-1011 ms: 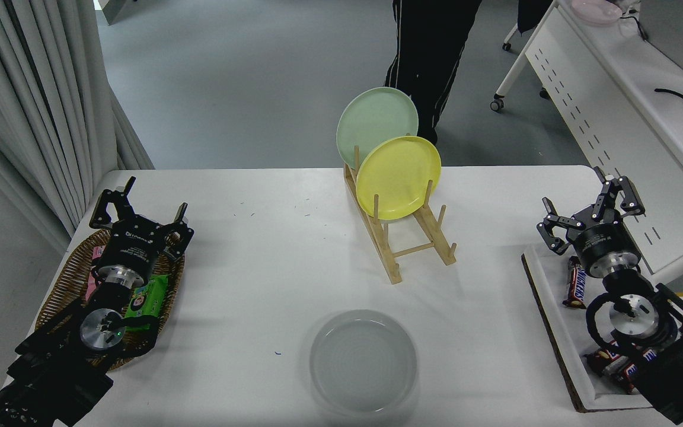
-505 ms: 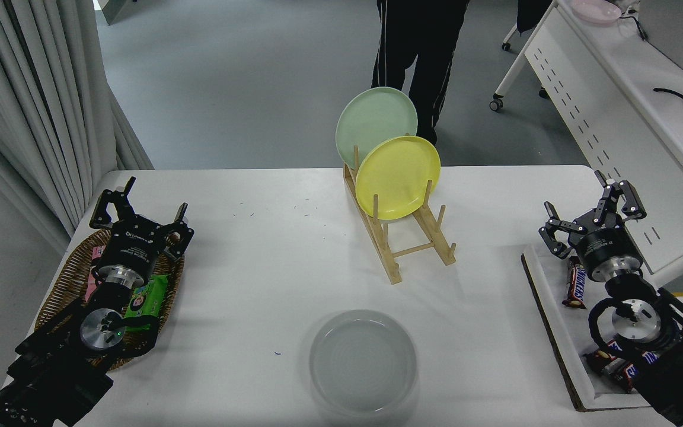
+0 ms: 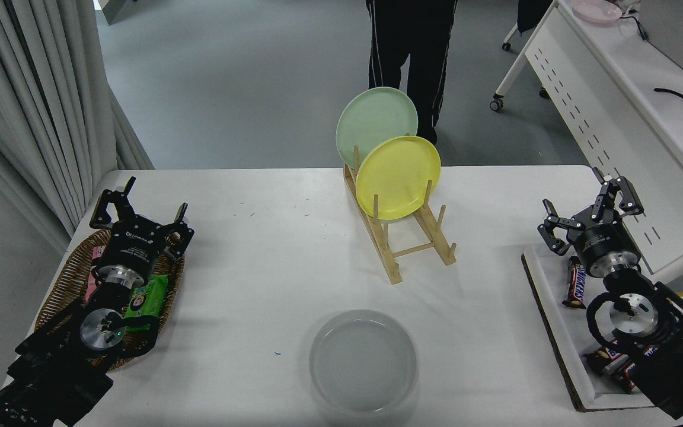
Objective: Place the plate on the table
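Here the grey plate [image 3: 363,360] lies flat and face up on the white table [image 3: 270,267], near its front edge; being round, it has no long axis. Nothing touches it. Three plates show in all: this one, plus a yellow plate [image 3: 398,177] and a green plate [image 3: 371,115] standing on edge in the wooden rack [image 3: 404,249], the yellow in front. The wicker basket [image 3: 66,284] at the left holds a green packet [image 3: 147,299] and something pink. The white tray [image 3: 561,338] at the right holds several chocolate bars [image 3: 577,282]. The left gripper [image 3: 140,216] hovers over the basket, fingers spread. The right gripper [image 3: 590,204] hangs above the tray's far end, fingers spread too, pinching nothing.
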`<action>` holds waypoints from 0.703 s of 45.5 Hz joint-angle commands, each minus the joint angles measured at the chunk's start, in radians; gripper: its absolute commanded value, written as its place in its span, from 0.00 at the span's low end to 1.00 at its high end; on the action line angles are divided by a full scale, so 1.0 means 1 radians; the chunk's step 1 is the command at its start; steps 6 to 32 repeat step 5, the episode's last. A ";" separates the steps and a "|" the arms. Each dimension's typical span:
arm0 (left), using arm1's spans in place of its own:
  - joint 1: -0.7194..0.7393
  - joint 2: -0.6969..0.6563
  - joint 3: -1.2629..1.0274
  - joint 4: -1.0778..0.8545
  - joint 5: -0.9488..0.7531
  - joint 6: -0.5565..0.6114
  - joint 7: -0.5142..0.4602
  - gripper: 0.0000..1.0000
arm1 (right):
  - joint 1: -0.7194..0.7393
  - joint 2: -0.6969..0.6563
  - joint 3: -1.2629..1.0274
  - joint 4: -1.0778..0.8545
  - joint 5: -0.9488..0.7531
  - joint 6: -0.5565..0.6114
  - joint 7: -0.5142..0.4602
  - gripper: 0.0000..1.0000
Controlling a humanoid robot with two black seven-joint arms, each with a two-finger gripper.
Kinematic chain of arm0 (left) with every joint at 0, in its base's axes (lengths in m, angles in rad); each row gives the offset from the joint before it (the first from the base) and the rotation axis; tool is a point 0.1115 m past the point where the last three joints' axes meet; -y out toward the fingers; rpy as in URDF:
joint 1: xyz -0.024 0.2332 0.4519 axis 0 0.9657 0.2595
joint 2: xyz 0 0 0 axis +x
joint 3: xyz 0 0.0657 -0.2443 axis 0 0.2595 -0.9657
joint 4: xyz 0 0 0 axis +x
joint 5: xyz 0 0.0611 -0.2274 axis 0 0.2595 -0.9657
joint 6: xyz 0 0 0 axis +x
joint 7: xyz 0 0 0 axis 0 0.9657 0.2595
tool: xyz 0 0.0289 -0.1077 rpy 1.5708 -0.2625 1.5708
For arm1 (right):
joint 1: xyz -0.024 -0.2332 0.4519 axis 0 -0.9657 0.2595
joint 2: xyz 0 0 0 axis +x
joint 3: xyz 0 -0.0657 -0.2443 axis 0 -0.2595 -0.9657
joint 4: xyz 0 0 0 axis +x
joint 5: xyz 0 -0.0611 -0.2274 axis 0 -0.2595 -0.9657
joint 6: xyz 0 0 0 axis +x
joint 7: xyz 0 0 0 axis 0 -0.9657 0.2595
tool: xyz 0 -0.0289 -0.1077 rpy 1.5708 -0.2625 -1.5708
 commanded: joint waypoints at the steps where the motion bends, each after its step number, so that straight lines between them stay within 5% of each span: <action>1: 0.000 0.000 0.000 0.000 0.000 0.000 0.000 1.00 | 0.004 0.002 -0.008 -0.003 0.000 -0.001 0.000 1.00; 32: 0.000 0.000 0.000 0.000 0.000 0.000 0.000 1.00 | -0.003 0.002 -0.010 0.005 0.000 0.004 0.000 1.00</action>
